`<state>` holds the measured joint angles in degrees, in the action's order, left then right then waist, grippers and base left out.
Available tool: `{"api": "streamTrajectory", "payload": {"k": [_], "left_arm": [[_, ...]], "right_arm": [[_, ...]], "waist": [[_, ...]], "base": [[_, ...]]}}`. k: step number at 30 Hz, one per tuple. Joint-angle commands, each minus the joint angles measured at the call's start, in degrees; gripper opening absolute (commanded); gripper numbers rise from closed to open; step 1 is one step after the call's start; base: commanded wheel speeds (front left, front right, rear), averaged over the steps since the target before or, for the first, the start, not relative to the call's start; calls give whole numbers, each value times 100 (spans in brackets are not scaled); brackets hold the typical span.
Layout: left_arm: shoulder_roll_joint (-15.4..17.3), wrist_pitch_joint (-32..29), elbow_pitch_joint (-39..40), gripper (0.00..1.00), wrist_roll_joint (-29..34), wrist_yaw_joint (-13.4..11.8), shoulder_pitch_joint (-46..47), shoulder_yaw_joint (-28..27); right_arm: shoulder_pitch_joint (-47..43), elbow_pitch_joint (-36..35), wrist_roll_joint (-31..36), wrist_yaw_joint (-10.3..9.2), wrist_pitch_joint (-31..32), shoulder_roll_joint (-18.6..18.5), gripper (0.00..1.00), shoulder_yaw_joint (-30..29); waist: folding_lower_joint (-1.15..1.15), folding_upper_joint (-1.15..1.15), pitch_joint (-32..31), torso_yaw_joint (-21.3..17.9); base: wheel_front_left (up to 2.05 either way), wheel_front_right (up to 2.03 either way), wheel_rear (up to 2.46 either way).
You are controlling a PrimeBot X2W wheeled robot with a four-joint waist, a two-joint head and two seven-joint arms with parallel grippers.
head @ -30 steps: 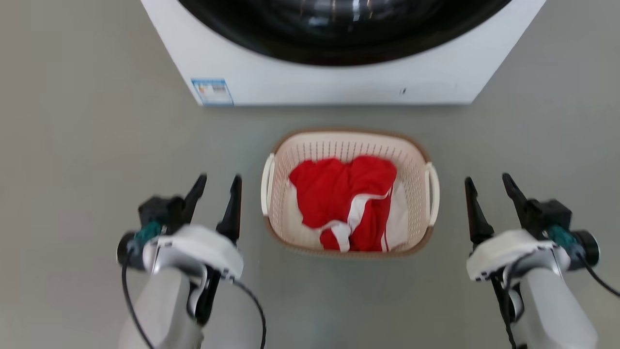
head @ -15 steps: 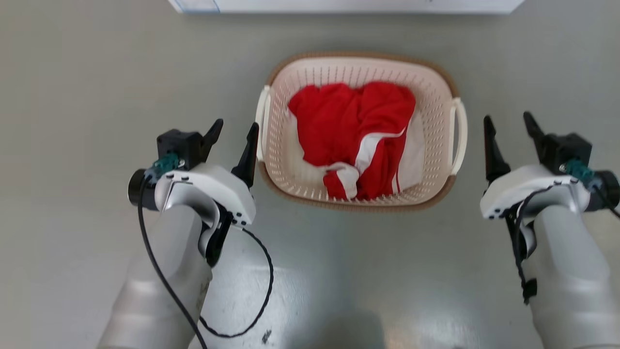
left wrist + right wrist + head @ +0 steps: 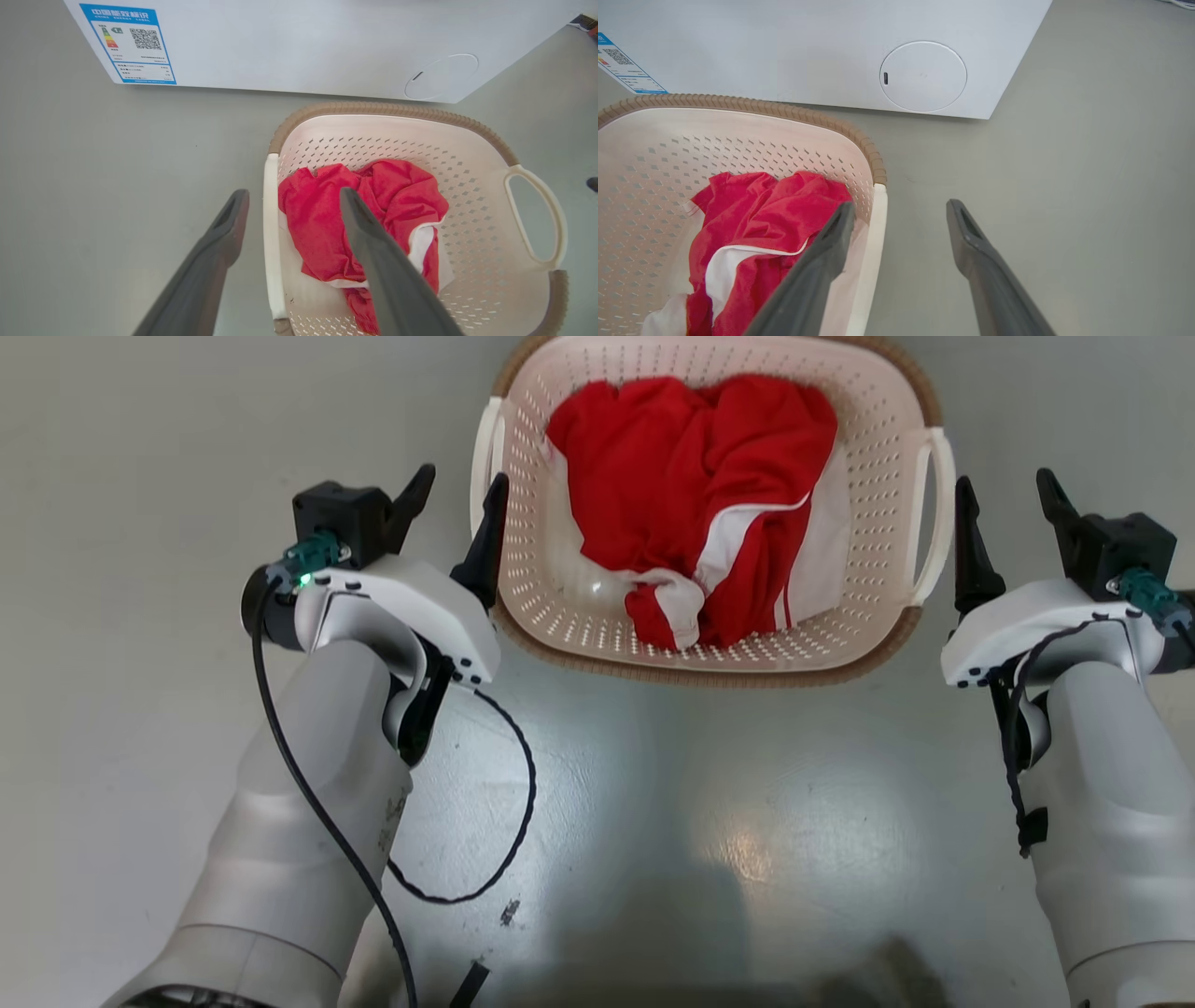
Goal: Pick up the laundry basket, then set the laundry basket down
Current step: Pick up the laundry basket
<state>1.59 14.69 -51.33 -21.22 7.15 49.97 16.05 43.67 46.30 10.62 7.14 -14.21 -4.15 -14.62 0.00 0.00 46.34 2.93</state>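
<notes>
Hovering both arms at the laundry basket (image 3: 878, 523), nothing gripped. The basket sits upright on the grey floor (image 3: 700, 821), between the two grippers, with the white washing machine (image 3: 280, 42) just beyond its far side. A red-and-white garment (image 3: 691, 476) lies bunched inside.

Left gripper (image 3: 462, 483): fingers apart, empty. In the left wrist view the gripper (image 3: 294, 193) lines up over the basket's left handle (image 3: 270, 233), with one finger over bare floor and the other over the garment. In the head view its inner finger overlaps the left handle (image 3: 485, 448). Can't tell whether they touch.

Right gripper (image 3: 1004, 483): fingers apart, empty. In the head view its inner finger sits just beside the right handle (image 3: 938, 513), on the outside. In the right wrist view the gripper (image 3: 900, 205) has the handle (image 3: 873, 242) between its fingers, the left one over the basket interior, the right one over floor. Can't tell its height above the handle.

The blue energy label (image 3: 128, 44) is at the machine's lower left, the round cover (image 3: 923, 76) at its lower right. A black cable (image 3: 527, 784) loops off the left wrist.
</notes>
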Motion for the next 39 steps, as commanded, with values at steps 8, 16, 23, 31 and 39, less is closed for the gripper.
{"api": "streamTrajectory", "payload": {"k": [8, 16, 23, 31, 39], "left_arm": [[129, 30, 52, 100, -103, 1, 251, -57], [129, 30, -51, 100, -160, -9, 448, -31], [129, 30, -273, 100, -70, -21, 637, 5], [129, 30, -867, 100, -8, -1, 1072, 211], [129, -16, -1398, 100, -145, 17, 1426, 546]], "right_arm": [[35, -83, 93, 35, -79, 93, 100, 125], [135, -130, 79, 35, -79, 110, 100, 171], [279, -75, 99, 35, -79, 119, 100, 242], [608, 518, -104, 35, -79, 125, 100, 533], [899, 960, -265, 35, -79, 126, 100, 637]], "waist": [[0, 0, 342, -17], [0, 0, 618, -39], [0, 0, 844, -61], [0, 0, 962, -100], [0, 0, 1004, -116]], "base": [[0, 0, 0], [0, 0, 0], [0, 0, 0], [0, 0, 0], [0, 0, 0]]}}
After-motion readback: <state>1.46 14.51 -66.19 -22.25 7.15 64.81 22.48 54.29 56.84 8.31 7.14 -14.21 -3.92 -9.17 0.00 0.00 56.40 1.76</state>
